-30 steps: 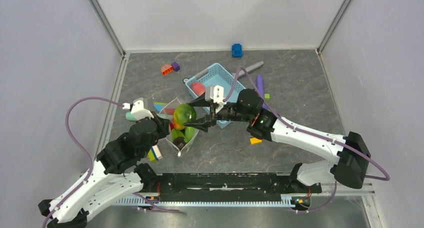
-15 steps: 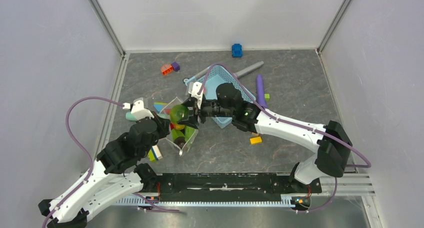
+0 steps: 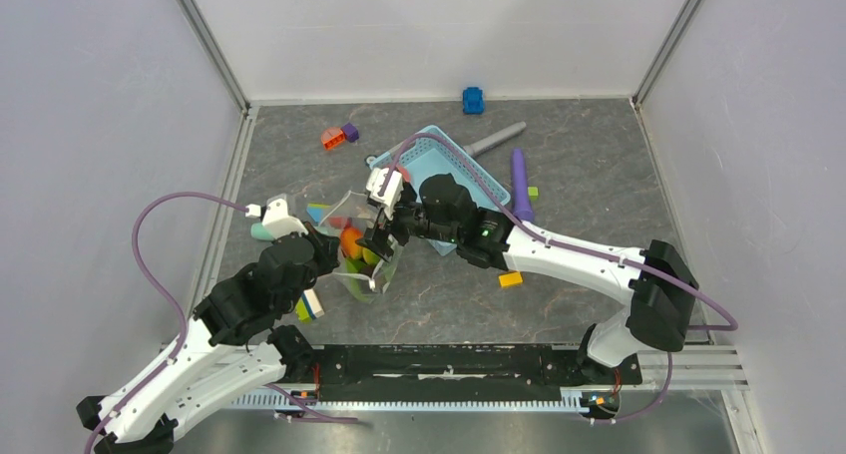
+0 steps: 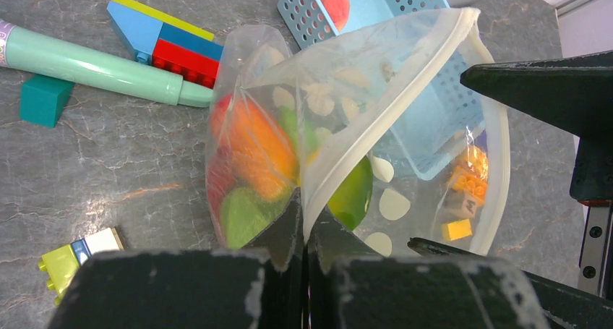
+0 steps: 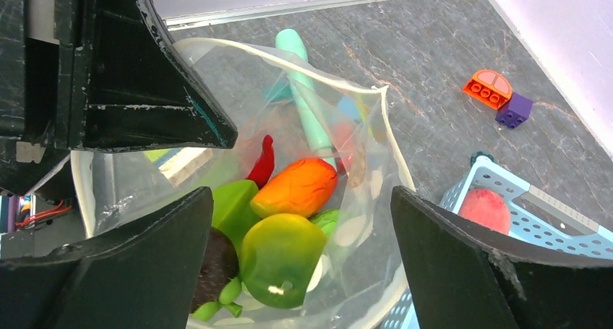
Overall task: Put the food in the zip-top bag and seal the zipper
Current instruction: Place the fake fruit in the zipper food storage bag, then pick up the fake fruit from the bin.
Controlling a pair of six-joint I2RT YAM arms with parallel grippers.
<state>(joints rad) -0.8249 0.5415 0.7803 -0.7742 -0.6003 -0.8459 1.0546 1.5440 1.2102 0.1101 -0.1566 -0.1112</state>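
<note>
The clear dotted zip-top bag (image 3: 365,277) stands open on the table. My left gripper (image 4: 304,226) is shut on its rim, where the zipper (image 4: 434,50) runs. My right gripper (image 5: 303,271) is open over the bag's mouth, its fingers on either side of a green fruit (image 5: 282,257). The fruit lies loose in the bag with an orange piece (image 5: 300,186), a red chili (image 5: 262,163), a dark brown piece (image 5: 215,267) and a green piece (image 5: 233,206). A pink-red fruit (image 5: 483,210) lies in the light-blue basket (image 3: 477,170).
A mint marker (image 4: 94,65) and stacked bricks (image 4: 163,43) lie left of the bag, and a yellow-white brick (image 4: 76,253) lies nearer. A purple stick (image 3: 519,180), grey marker (image 3: 496,135), blue toy (image 3: 473,100), orange and purple bricks (image 3: 336,135) and yellow block (image 3: 510,279) lie around.
My right arm has moved down over the bag's mouth and let go of the green fruit. The fruit now lies loose in the bag. My left arm has stayed put.
</note>
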